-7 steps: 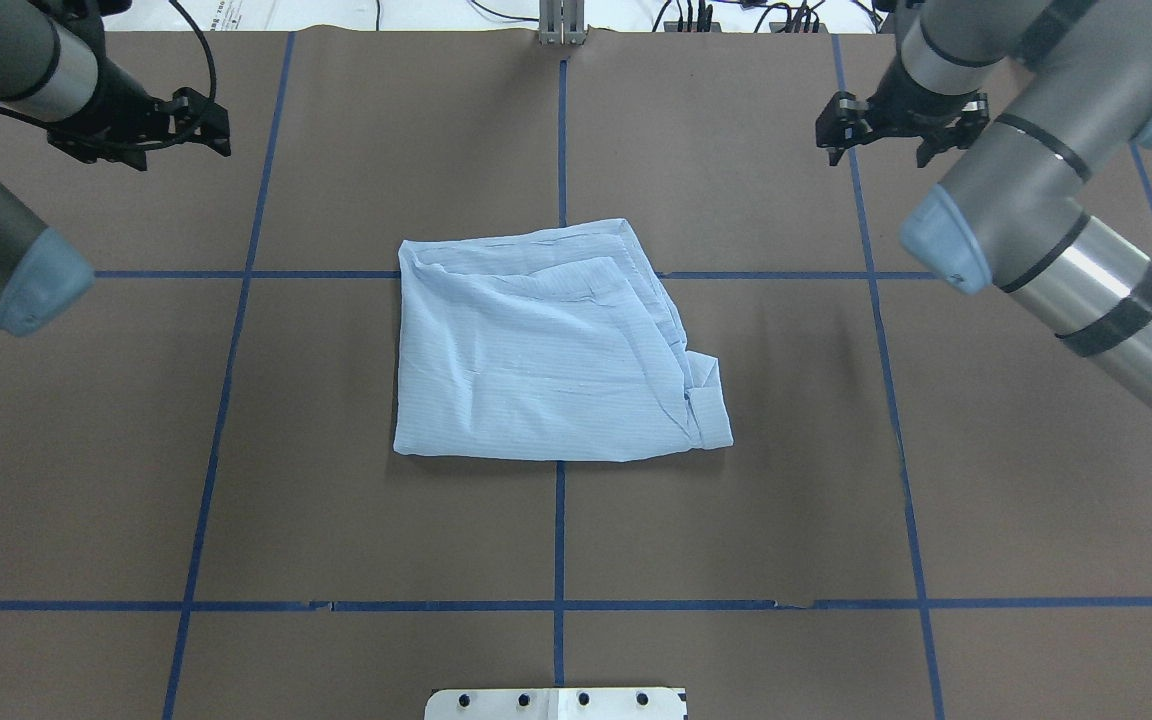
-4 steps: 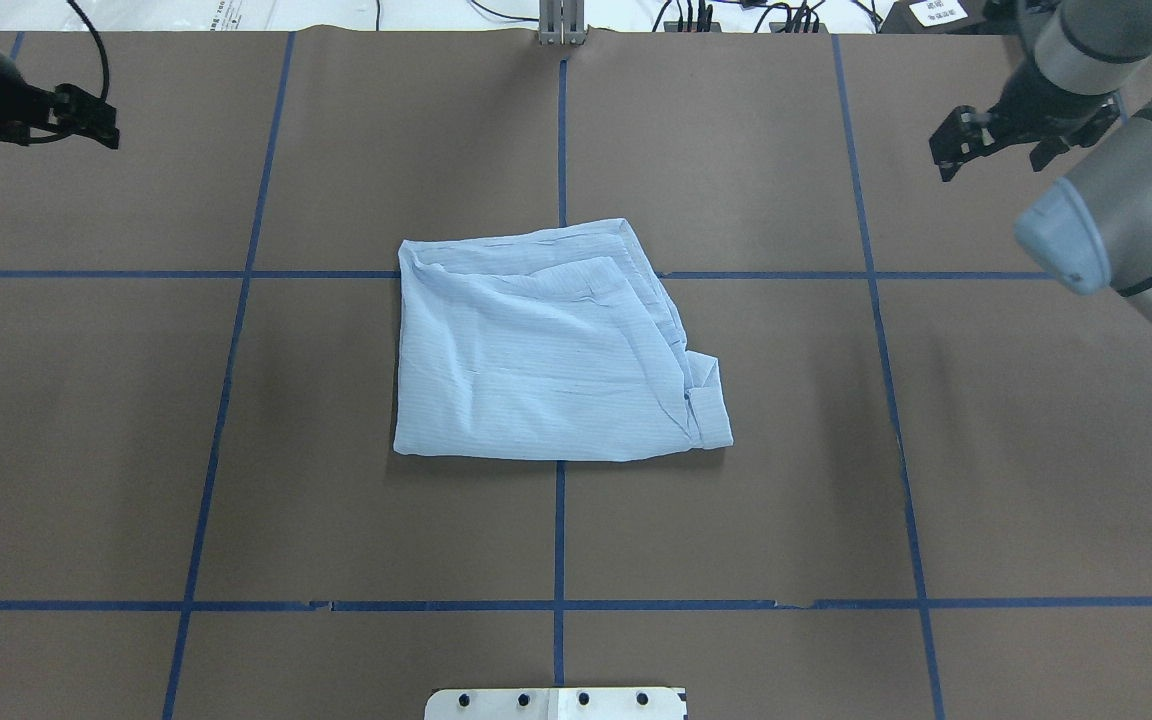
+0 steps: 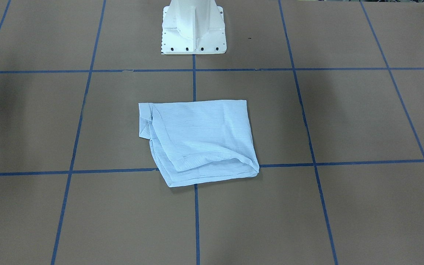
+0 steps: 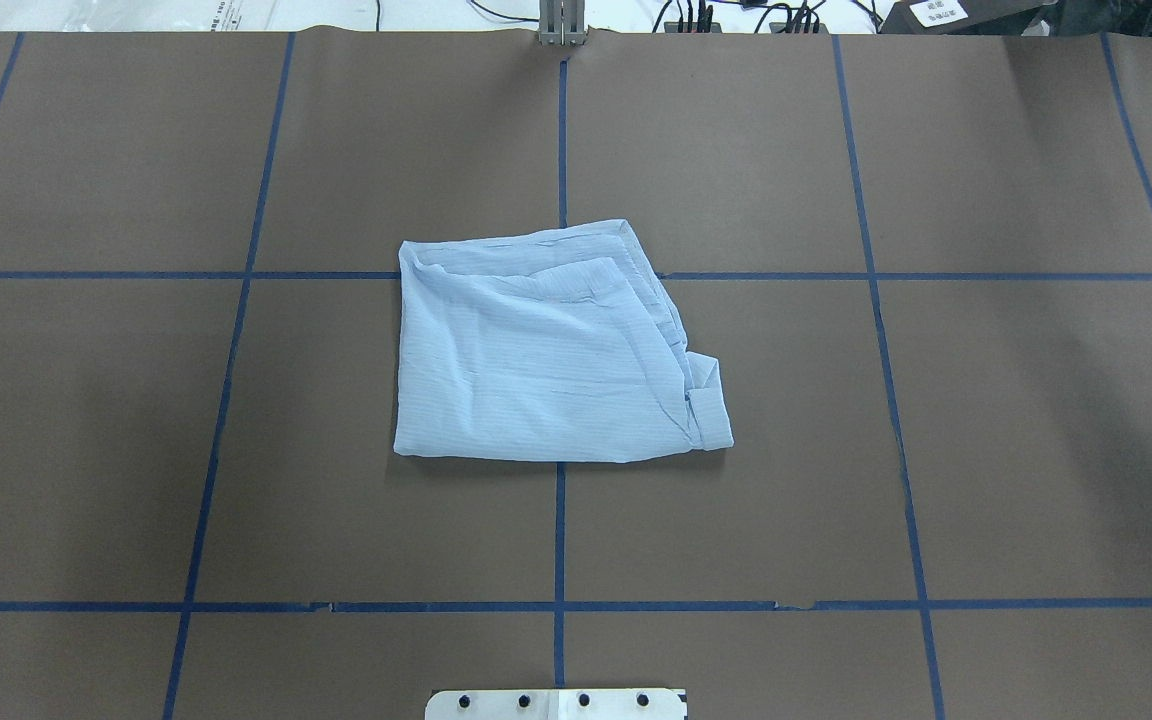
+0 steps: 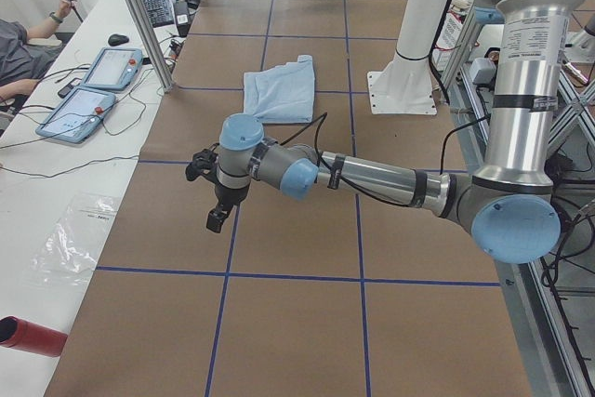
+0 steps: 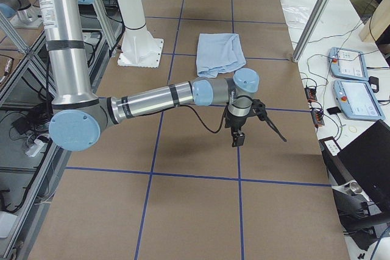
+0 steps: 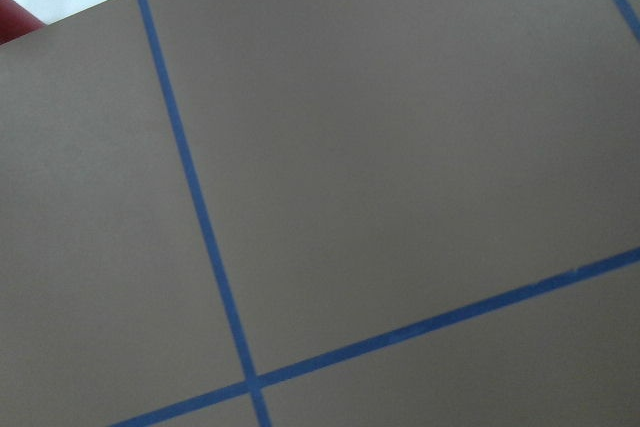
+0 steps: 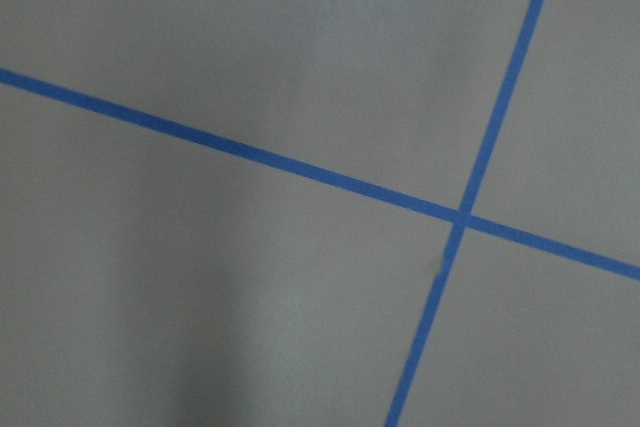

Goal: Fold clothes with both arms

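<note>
The light blue striped shirt [image 4: 536,360] lies folded into a rough rectangle at the middle of the brown table, a cuff showing at its right edge; it also shows in the front view [image 3: 201,140] and both side views [image 5: 282,92] [image 6: 220,53]. Nothing touches it. My left gripper [image 5: 206,197] hangs over the table's left end, far from the shirt. My right gripper [image 6: 259,135] hangs over the table's right end, also far from it. Both show only in the side views, so I cannot tell whether they are open or shut. The wrist views show only brown paper and blue tape, besides a bit of white bench and something red in the left one.
The white pedestal base [image 3: 193,33] stands at the robot's side of the table [image 4: 556,703]. Teach pendants lie on side benches [image 5: 93,90] [image 6: 350,83]. A red cylinder [image 5: 28,334] and aluminium posts [image 5: 139,16] stand beside the table. A person sits at the far bench [image 5: 19,44].
Both arms have swung outward and left the overhead view, the left to the left, the right to the right. The shirt has not moved.
</note>
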{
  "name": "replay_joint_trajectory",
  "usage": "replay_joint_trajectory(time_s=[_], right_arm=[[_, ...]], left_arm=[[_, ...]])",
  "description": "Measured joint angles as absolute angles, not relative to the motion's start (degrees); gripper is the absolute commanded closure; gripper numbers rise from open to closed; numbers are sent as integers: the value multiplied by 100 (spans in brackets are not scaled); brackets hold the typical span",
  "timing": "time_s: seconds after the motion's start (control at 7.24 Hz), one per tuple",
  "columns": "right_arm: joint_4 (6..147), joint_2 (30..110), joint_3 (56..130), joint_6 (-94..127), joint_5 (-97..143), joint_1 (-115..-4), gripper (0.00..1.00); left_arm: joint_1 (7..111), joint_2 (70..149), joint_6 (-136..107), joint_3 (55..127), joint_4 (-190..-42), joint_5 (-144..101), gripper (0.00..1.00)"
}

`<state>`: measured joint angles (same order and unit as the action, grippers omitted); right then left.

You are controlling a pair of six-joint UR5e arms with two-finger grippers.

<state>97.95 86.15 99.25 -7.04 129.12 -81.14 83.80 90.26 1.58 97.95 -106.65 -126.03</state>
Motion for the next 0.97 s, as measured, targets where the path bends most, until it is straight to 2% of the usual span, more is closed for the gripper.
replay_joint_trajectory(time_s=[0.55, 0.97], right_arm=[[9645, 9179, 9914, -947, 12955, -8619, 0], [9652, 9421, 9870, -593, 13527, -8986, 0]], left_arm=[[8579, 8638, 144, 9636, -10965, -12624, 0], [8659, 8480, 148, 9830, -10069, -12643, 0]])
